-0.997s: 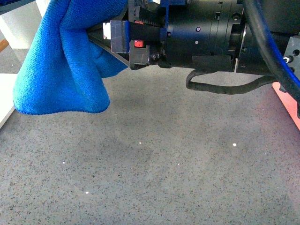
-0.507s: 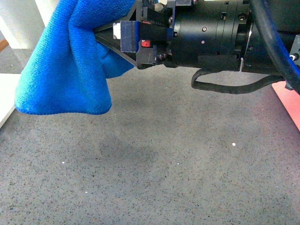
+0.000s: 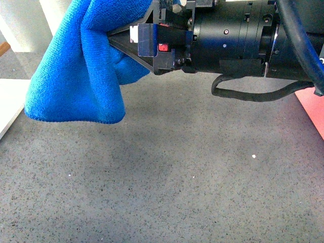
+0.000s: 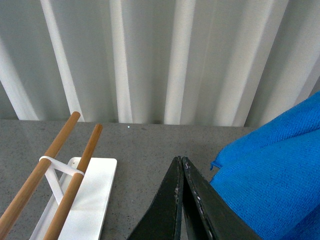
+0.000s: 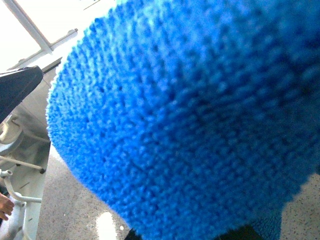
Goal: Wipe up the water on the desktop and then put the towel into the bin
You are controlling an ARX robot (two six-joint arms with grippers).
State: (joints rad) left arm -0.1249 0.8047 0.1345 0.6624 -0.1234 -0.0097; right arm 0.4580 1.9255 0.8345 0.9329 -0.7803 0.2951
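Blue towel (image 3: pixel 76 71) hangs in soft folds from the right gripper (image 3: pixel 119 43), which is clamped on its upper part and holds it clear above the desktop (image 3: pixel 177 192). Compared with a second ago, it has shifted a little toward the pink bin (image 3: pixel 311 109) at the right edge, so I judge that the wiping is finished and the carrying has begun. The cloth looks fuzzy, thick and limp. The left gripper (image 4: pixel 180 167) has its fingers pressed together on nothing.

Front view low over desktop (image 3: pixel 177 192), right wrist view close on towel (image 4: pixel 270 175), shared by all three
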